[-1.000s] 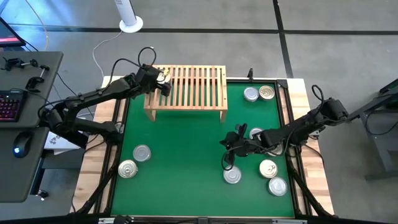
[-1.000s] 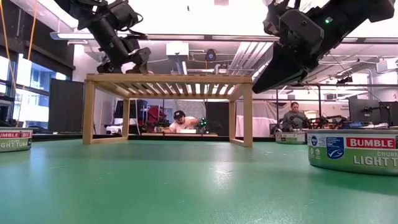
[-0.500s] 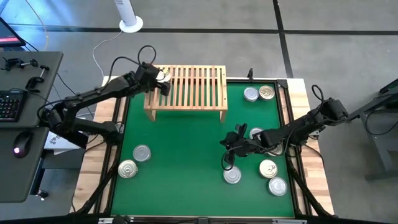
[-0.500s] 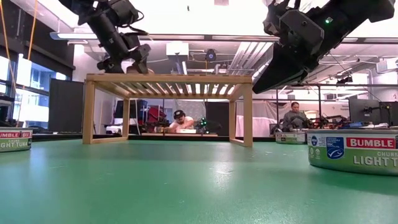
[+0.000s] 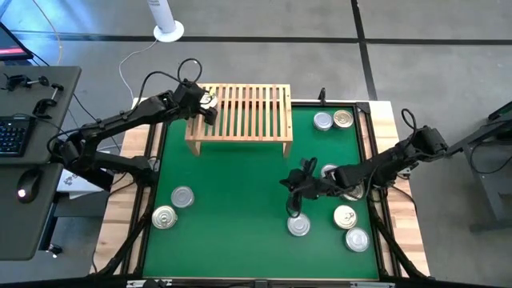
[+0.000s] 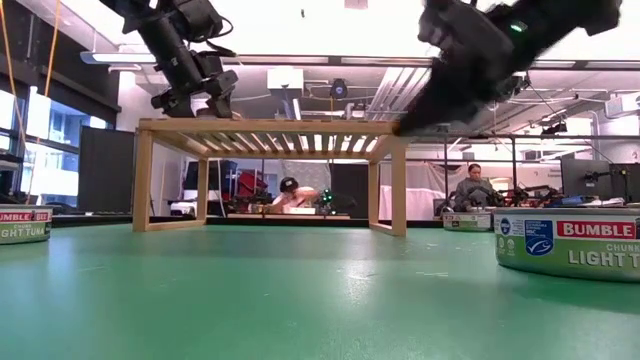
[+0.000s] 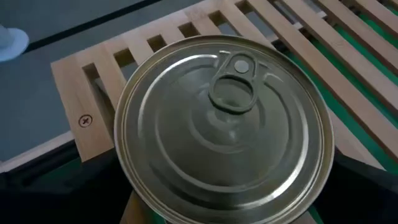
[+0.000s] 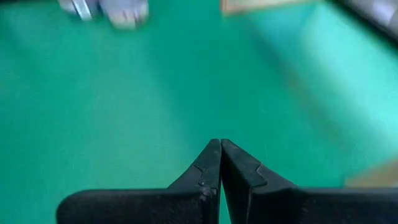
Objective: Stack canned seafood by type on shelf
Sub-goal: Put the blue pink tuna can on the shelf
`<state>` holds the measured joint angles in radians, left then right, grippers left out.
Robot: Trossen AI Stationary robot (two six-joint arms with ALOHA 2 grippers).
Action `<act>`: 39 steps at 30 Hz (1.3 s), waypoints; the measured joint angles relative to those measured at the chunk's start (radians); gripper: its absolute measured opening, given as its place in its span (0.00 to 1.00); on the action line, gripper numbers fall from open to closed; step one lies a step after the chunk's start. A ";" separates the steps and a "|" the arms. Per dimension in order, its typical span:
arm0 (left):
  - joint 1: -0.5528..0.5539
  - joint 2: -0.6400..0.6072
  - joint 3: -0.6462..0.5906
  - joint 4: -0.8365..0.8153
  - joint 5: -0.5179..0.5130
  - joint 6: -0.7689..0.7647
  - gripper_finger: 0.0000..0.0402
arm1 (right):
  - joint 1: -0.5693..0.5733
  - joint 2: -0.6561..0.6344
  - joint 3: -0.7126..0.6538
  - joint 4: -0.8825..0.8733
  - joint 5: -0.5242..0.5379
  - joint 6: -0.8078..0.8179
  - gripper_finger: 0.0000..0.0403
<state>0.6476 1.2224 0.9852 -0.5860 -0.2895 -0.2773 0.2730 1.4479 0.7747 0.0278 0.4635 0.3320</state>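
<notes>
While the left pincer (image 5: pixel 208 102) hangs over the far-left corner of the shelf (image 5: pixel 240 112), its jaws stand at full spread around a gold-toned tin (image 7: pixel 224 127). The left wrist view shows this tin just ahead of the pincer, pull-tab up, lid level, over the slats; whether its base already rests on the wood cannot be told. Judged step: placing the first tin on the shelf.

Right pincer (image 8: pixel 219 163): fingers pressed together, holding nothing, hanging above bare green mat (image 5: pixel 232 200) mid-surface. Nearest to it, a silver tin (image 5: pixel 298 226) lies just below-side of its tip in the high view; two further tins sit close beside the arm, partly hidden by it. Slightly farther out on that side: a gold tin (image 5: pixel 345 216) and a silver one (image 5: pixel 357 239), touching or nearly so.

Beyond the right pincer, toward the shelf's end, a silver tin (image 5: pixel 322 122) and a gold tin (image 5: pixel 343 119) sit side by side on the mat. Well apart, across the mat on the left arm's side, a silver tin (image 5: pixel 182 197) and a gold tin (image 5: pixel 164 217) sit near each other. The low view reads "BUMBLE… LIGHT TUNA" on one tin's label (image 6: pixel 568 243).

Progress, as judged: early. No stack is seen on the shelf; apart from the tin at the left pincer, its slats look bare. Nine tins left on the mat, gold and silver types unsorted.
</notes>
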 joint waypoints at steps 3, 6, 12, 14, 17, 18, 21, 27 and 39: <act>0.000 0.000 0.000 0.000 0.000 0.011 1.00 | -0.101 0.000 0.106 0.036 -0.123 -0.142 0.01; 0.000 0.000 0.000 0.000 0.000 0.031 1.00 | -0.230 0.011 0.241 0.029 -0.255 -0.275 0.01; -0.010 0.000 0.000 0.003 -0.001 0.090 1.00 | -0.497 0.194 0.546 0.009 -0.600 -0.415 0.01; -0.013 0.000 0.000 0.007 0.001 0.106 1.00 | -0.564 0.293 0.668 -0.012 -0.691 -0.432 0.01; -0.023 0.000 0.000 0.014 0.001 0.130 1.00 | -0.643 0.446 0.885 -0.090 -0.790 -0.464 0.01; -0.026 0.000 0.000 0.017 0.002 0.137 1.00 | -0.664 0.496 0.960 -0.118 -0.822 -0.473 0.01; -0.035 0.000 0.000 0.034 0.004 0.167 1.00 | -0.717 0.650 1.189 -0.228 -0.909 -0.500 0.01; -0.053 0.000 0.000 0.097 0.004 0.231 1.00 | -0.773 0.911 1.583 -0.468 -0.998 -0.577 0.01; -0.061 0.003 0.000 0.153 0.017 0.257 1.00 | -0.799 0.904 1.425 -0.369 -1.022 -0.584 0.01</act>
<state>0.5867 1.2255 0.9852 -0.4334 -0.2727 -0.0204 -0.5257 2.3514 2.2002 -0.3409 -0.5587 -0.2525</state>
